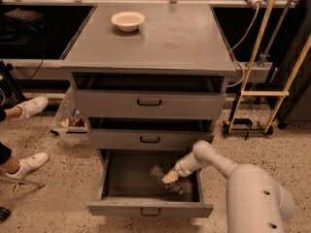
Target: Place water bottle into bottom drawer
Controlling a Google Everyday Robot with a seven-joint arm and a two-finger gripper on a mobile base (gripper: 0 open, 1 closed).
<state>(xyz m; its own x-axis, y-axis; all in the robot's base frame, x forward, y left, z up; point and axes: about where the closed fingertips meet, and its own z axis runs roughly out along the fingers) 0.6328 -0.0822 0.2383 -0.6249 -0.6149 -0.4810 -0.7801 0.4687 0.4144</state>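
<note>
Low down, pincer [170,177] inside bottom drawer [121,208], beside water bottle [157,172].

Gripper [171,177] — low, front-centre, downward tilt

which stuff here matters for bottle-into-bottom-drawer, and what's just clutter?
Job:
water bottle, inside the open bottom drawer
gripper, down in that drawer, at the bottle

Lying about:
bowl on the cabinet top
two upper drawers
plastic bin beside the cabinet
white shoes on the floor
</note>
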